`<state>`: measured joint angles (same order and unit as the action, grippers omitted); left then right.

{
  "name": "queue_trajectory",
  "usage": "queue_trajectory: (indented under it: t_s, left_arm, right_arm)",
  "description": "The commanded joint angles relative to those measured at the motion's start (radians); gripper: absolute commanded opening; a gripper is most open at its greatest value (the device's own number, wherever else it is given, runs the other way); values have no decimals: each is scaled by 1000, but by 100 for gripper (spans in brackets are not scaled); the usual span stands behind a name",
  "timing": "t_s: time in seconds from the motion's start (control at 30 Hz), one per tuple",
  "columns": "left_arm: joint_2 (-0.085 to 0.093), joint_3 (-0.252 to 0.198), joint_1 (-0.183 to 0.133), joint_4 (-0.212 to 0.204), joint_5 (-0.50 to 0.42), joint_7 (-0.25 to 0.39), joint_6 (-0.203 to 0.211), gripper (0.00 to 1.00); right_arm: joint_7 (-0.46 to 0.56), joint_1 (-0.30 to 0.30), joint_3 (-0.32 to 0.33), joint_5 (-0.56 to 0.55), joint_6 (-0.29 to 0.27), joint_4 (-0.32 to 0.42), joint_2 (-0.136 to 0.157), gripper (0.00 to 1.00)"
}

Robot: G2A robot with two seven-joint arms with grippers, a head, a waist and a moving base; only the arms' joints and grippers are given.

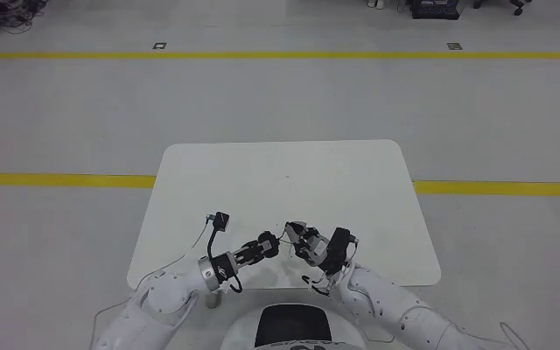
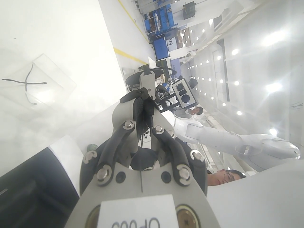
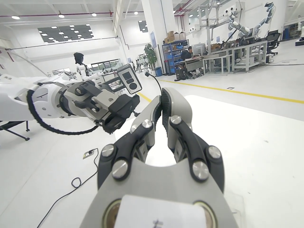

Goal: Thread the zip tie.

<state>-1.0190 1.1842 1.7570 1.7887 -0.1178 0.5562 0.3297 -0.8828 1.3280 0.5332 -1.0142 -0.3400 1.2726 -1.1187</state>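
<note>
Left claw [image 2: 142, 98] and right claw [image 3: 162, 96] — each closed — face each other above the bench [image 1: 350, 175]. Two zip ties [image 2: 35, 83] lie crossed on a tray [image 2: 55, 71].

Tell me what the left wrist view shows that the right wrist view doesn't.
Left wrist, not right: two spare ties, crossed, in a clear tray. Right wrist, not left: the zip tie curving up from the shut right gripper. Both: the white table, and the left gripper close to the right one.
</note>
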Motion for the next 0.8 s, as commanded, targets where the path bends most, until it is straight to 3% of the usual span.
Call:
queue_trajectory:
  t_s: [0.0, 0.77]
  left_arm:
    - [1, -1, -1, -1, 0, -4, -4, 0]
    - [8, -18, -11, -8, -1, -19, -5, 0]
  right_arm:
    - [-8, 4, 3, 0, 0, 2, -1, 0]
    - [-33, -18, -54, 25, 0, 15, 7, 0]
